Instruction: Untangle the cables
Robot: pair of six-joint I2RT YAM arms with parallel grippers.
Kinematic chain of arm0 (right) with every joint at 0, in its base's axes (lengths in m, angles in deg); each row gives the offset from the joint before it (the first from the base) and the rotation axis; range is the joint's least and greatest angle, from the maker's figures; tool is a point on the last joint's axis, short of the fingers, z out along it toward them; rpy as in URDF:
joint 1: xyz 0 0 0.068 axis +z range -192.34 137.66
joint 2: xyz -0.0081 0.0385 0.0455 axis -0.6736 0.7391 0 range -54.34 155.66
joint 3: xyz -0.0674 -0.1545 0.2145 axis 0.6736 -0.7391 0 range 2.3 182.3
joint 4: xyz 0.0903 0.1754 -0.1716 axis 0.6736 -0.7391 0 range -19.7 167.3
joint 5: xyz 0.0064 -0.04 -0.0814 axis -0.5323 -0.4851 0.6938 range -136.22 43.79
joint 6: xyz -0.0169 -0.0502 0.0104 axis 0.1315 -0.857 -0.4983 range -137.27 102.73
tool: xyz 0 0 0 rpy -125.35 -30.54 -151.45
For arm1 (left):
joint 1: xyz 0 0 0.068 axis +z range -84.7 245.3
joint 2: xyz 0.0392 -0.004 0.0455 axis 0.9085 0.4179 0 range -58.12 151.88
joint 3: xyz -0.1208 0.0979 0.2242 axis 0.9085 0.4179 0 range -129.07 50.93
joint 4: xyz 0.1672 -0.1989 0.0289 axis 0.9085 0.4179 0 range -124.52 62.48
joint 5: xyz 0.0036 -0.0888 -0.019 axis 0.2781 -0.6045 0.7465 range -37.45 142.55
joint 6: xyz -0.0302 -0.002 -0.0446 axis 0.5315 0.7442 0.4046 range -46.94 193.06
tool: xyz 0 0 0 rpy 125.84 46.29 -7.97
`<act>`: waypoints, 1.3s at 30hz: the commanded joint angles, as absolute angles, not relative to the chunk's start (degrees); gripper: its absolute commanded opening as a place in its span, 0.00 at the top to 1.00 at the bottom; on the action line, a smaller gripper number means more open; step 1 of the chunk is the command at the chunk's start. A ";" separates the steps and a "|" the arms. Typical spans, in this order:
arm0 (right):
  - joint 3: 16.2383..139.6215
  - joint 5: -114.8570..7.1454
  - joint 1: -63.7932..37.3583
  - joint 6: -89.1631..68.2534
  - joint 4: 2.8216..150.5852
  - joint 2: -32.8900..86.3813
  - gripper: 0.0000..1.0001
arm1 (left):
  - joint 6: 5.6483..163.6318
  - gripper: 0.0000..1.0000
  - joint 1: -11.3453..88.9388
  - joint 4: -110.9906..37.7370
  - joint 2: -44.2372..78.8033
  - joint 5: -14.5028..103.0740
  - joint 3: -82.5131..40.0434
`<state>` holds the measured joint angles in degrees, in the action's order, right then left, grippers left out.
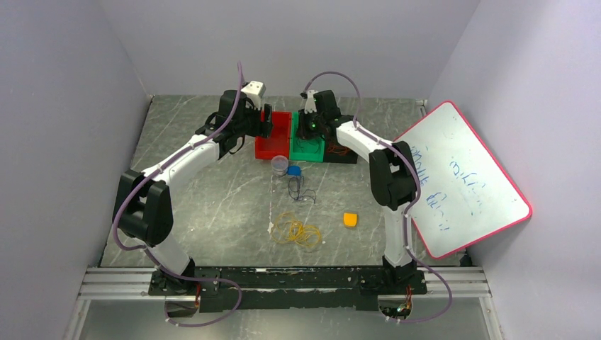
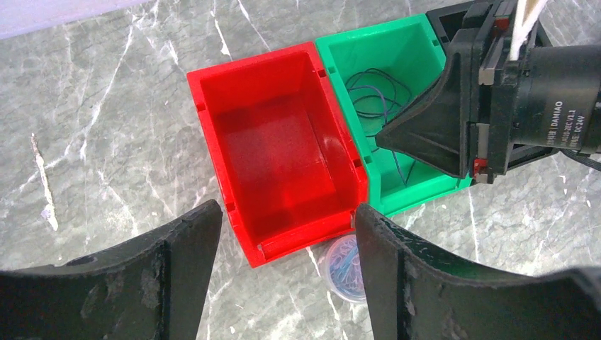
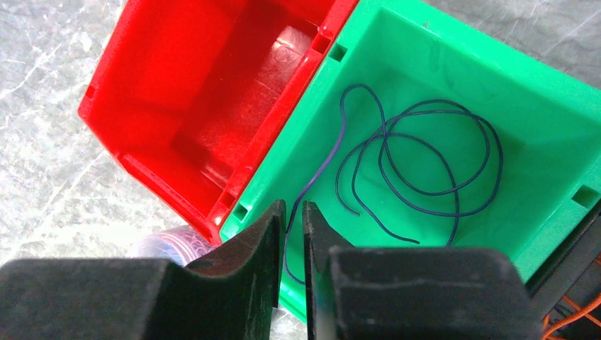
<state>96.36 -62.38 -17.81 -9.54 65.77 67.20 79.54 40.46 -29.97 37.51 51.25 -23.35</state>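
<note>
A dark purple cable (image 3: pixel 425 152) lies looped inside the green bin (image 3: pixel 496 49); the left wrist view shows it there too (image 2: pixel 372 92). My right gripper (image 3: pixel 294 209) hangs over that bin's near corner. Its jaws are only a narrow gap apart, and one strand of the purple cable runs through the gap without being pinched. My left gripper (image 2: pixel 287 212) is wide open and holds nothing, above the left side of the red bin (image 2: pixel 212 142). On the table lie a coiled yellow cable (image 1: pixel 298 231) and a dark cable (image 1: pixel 300 190). A red-orange cable (image 3: pixel 567 319) shows in the black bin.
The red (image 1: pixel 273 145), green (image 1: pixel 306 150) and black (image 1: pixel 344 157) bins stand side by side at the back. In front of them are a small clear cup of blue bands (image 1: pixel 280 165) and a blue lid (image 1: pixel 294 170). An orange block (image 1: pixel 350 219) lies further forward. A whiteboard (image 1: pixel 461 177) leans at the right.
</note>
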 commanded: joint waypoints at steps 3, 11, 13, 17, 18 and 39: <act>97.57 -61.59 -18.09 -9.27 66.30 68.91 0.88 | 78.84 0.27 40.86 -30.66 37.85 50.04 -24.28; 99.74 -54.25 -17.99 -9.74 63.47 71.09 1.00 | 78.58 0.26 40.86 -30.61 37.37 50.60 -24.13; 100.46 -51.85 -18.00 -10.03 62.32 71.63 1.00 | 78.63 0.27 40.86 -30.66 37.65 50.42 -24.20; 101.78 -47.90 -17.92 -10.65 60.79 72.50 1.00 | 78.94 0.27 40.86 -30.48 38.28 49.33 -24.60; 102.20 -46.86 -17.87 -10.80 60.22 72.84 1.00 | 78.95 0.27 40.86 -30.48 38.29 49.24 -24.57; 112.29 -39.86 -14.42 -14.54 52.06 81.83 1.00 | 78.50 0.27 40.86 -30.12 38.19 49.93 -24.74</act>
